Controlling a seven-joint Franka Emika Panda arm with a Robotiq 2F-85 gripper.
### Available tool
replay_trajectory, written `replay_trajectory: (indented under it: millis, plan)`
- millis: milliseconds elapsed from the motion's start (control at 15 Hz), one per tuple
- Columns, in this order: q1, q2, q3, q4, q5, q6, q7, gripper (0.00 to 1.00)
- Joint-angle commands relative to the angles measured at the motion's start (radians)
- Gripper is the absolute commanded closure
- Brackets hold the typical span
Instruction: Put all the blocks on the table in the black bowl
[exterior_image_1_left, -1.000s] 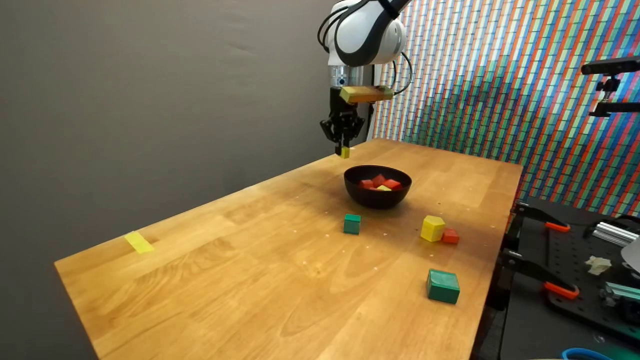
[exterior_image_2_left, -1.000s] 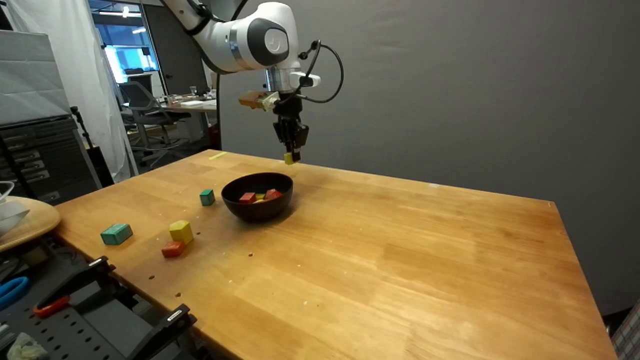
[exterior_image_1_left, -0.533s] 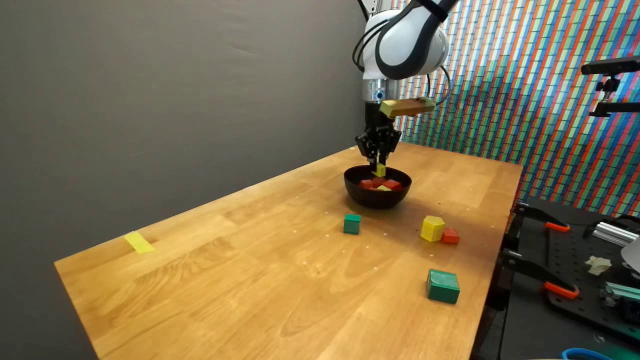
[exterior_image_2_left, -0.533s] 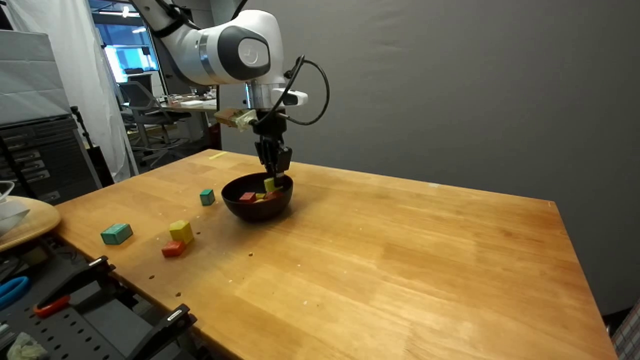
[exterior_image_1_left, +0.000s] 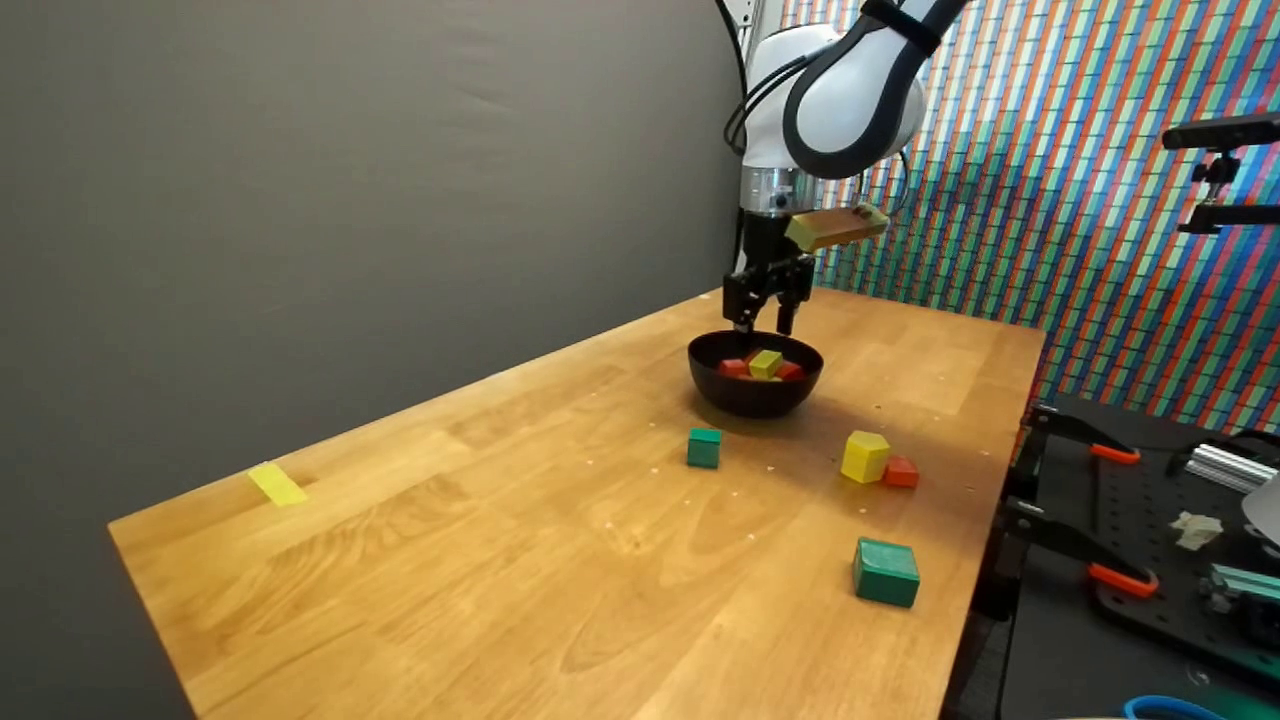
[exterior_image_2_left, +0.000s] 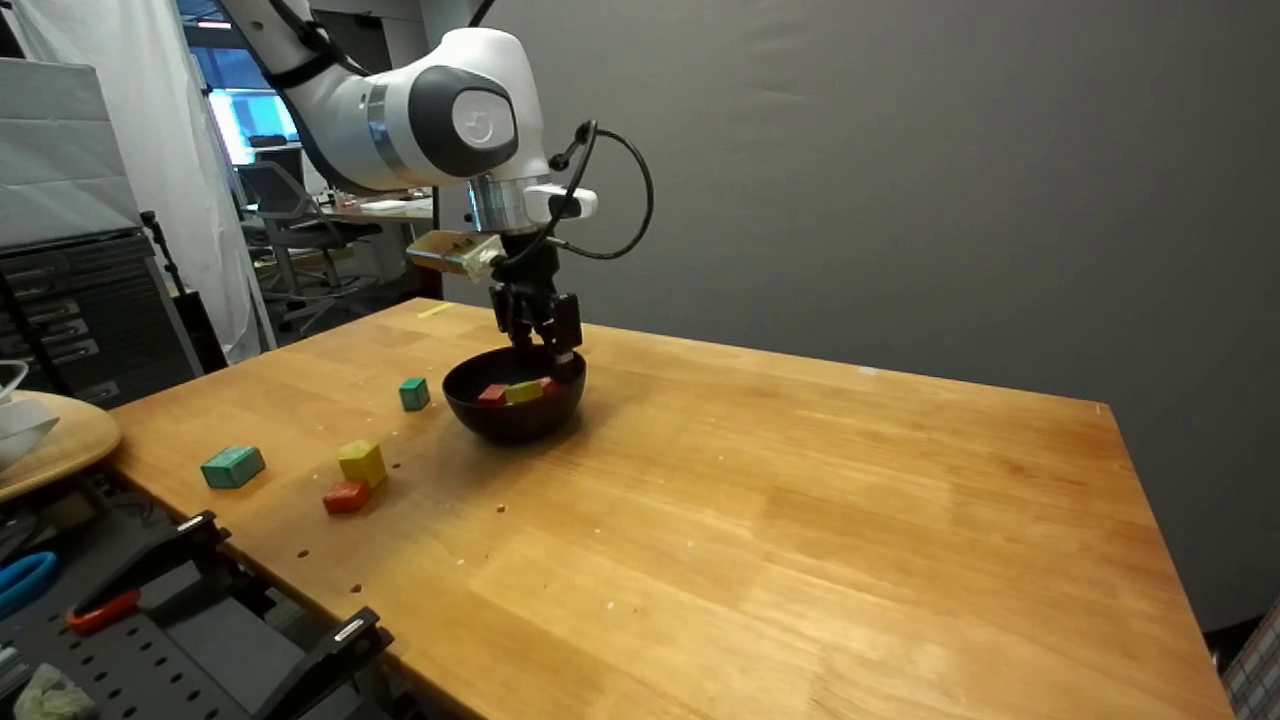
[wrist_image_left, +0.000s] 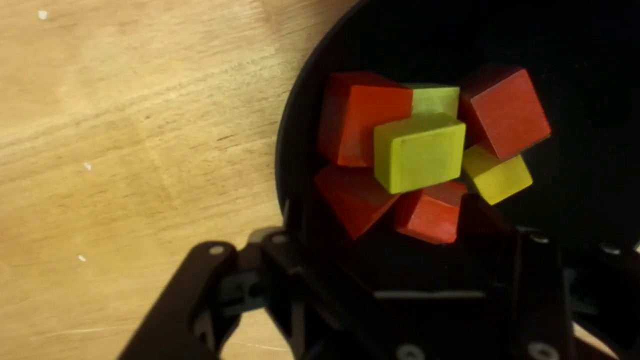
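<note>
The black bowl (exterior_image_1_left: 755, 398) stands on the wooden table (exterior_image_1_left: 500, 560). Inside it lie several red blocks (wrist_image_left: 511, 115) and yellow blocks (wrist_image_left: 497, 180); one yellow block (wrist_image_left: 425, 152) rests on top of the pile. My gripper (exterior_image_1_left: 764, 328) is open, tips at the bowl's rim in both exterior views, fingers pointing down with nothing between them. Out on the table are a small green block (exterior_image_1_left: 704, 449), a yellow six-sided block (exterior_image_1_left: 865, 457) touching or close beside a red block (exterior_image_1_left: 901, 472), and a larger green block (exterior_image_1_left: 886, 573).
Black clamps with orange tips (exterior_image_1_left: 1120, 580) grip the table's edge beside a dark perforated plate. A round wooden top (exterior_image_2_left: 70, 440) stands by the table corner. Yellow tape (exterior_image_1_left: 278, 484) sticks to the tabletop, and a grey wall (exterior_image_2_left: 900, 200) runs along one long side.
The gripper carried a yellow block over to the bowl and down, then its jaws parted. That block now lies on the pile. The blocks on the table have not moved.
</note>
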Motion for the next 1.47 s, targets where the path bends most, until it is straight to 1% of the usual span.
replay_trajectory:
  millis: [0, 200, 333, 467, 533, 600, 733, 933, 1133, 1267, 1400]
  plan:
    - [0.042, -0.131, 0.019, -0.104, -0.088, 0.039, -0.044, 0.0]
    - [0.045, -0.195, 0.095, -0.162, -0.071, 0.032, -0.139, 0.0]
    - [0.059, -0.237, 0.133, -0.205, -0.094, 0.024, -0.177, 0.0]
    - [0.068, -0.266, 0.17, -0.234, -0.106, 0.048, -0.221, 0.0]
    - [0.062, -0.267, 0.189, -0.239, -0.085, 0.085, -0.262, 0.0]
    - [0.059, -0.213, 0.177, -0.19, -0.087, 0.031, -0.195, 0.0]
    - [0.061, -0.231, 0.196, -0.207, -0.086, 0.051, -0.223, 0.0]
    - [0.056, -0.122, 0.169, -0.174, -0.096, 0.079, -0.153, 0.0]
    - [0.086, -0.017, 0.157, -0.121, -0.107, 0.073, -0.111, 0.0]
    - [0.093, 0.019, 0.168, -0.097, -0.078, 0.08, -0.13, 0.0]
    - [0.115, 0.029, 0.159, -0.079, -0.093, 0.09, -0.123, 0.0]
